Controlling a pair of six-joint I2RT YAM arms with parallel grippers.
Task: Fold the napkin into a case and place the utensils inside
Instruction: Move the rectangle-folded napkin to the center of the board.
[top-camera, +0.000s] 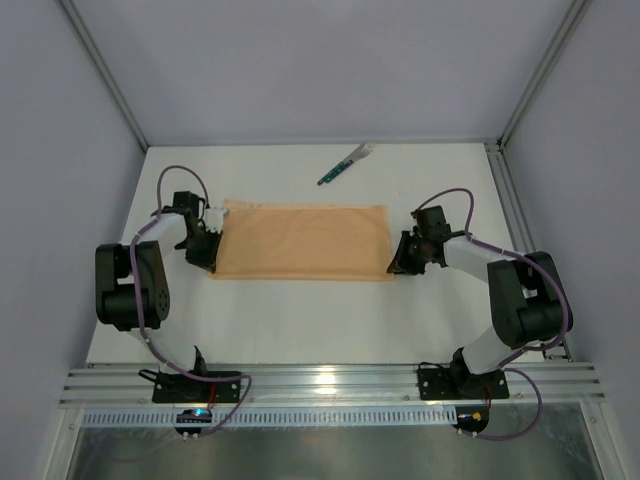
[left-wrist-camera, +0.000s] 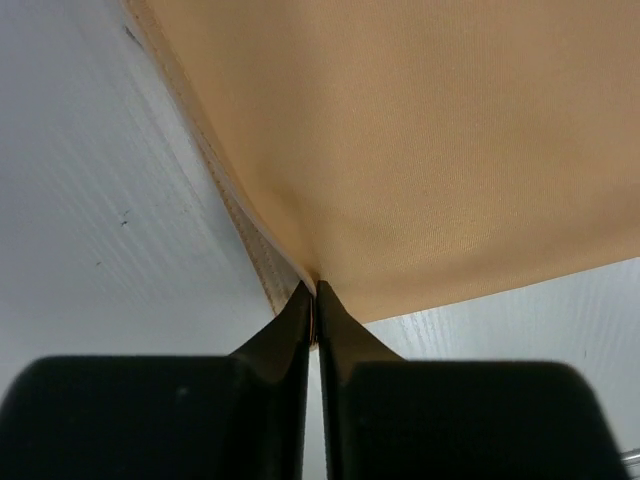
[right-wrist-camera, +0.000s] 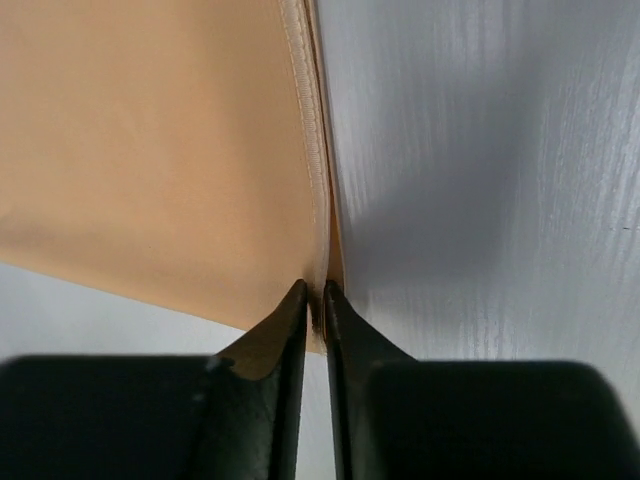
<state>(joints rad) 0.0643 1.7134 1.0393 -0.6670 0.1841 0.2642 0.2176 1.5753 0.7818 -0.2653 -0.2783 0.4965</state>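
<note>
Grip: left end effector pinching napkin | right end effector same

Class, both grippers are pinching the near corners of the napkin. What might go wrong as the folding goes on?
1. The left gripper and right gripper hold only the very tip of each corner of the napkin, so a layer may slip free.
2. If the arms lift unevenly, the fold could skew.
3. The utensils lie just beyond the far edge; swept cloth might knock them.

White tabletop, pale grey walls, aluminium corner posts, slotted rail at near edge
</note>
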